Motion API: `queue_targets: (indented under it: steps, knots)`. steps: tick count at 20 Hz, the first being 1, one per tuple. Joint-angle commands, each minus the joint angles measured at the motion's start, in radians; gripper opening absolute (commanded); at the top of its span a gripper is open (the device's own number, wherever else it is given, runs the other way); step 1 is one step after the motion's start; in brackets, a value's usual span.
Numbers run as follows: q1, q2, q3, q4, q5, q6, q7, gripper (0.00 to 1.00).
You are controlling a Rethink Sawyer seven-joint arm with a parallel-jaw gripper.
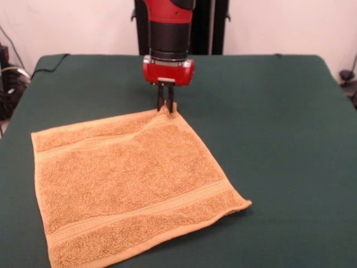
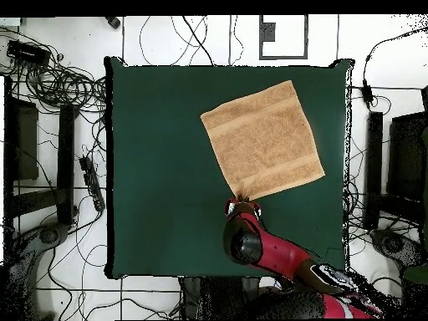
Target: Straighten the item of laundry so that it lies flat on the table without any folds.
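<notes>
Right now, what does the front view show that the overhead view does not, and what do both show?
Only the front view shows the jaws closed on the towel's far corner, pinched up slightly off the table, and the woven stripe bands clearly. Only the overhead view shows the whole table outline, the floor cables around it, and the arm reaching in from the bottom edge. Both show the gripper at one corner and the towel spread nearly flat on green cloth.
</notes>
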Motion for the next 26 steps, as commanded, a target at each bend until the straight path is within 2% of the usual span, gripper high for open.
queue_targets:
  steps: [1,5,9,20,21,26]
  knots:
    - [0.036,0.031,0.085,0.172,0.073,0.052,0.332,0.00]
    - [0.035,-0.031,0.087,0.227,0.087,0.095,0.322,0.00]
    - [0.027,-0.053,0.088,0.248,0.092,0.112,0.306,0.00]
    - [-0.008,-0.027,0.107,0.232,0.066,0.084,0.263,0.00]
    - [-0.011,-0.026,0.108,0.229,0.062,0.083,0.258,1.00]
    - [-0.013,-0.020,0.107,0.224,0.059,0.060,0.259,1.00]
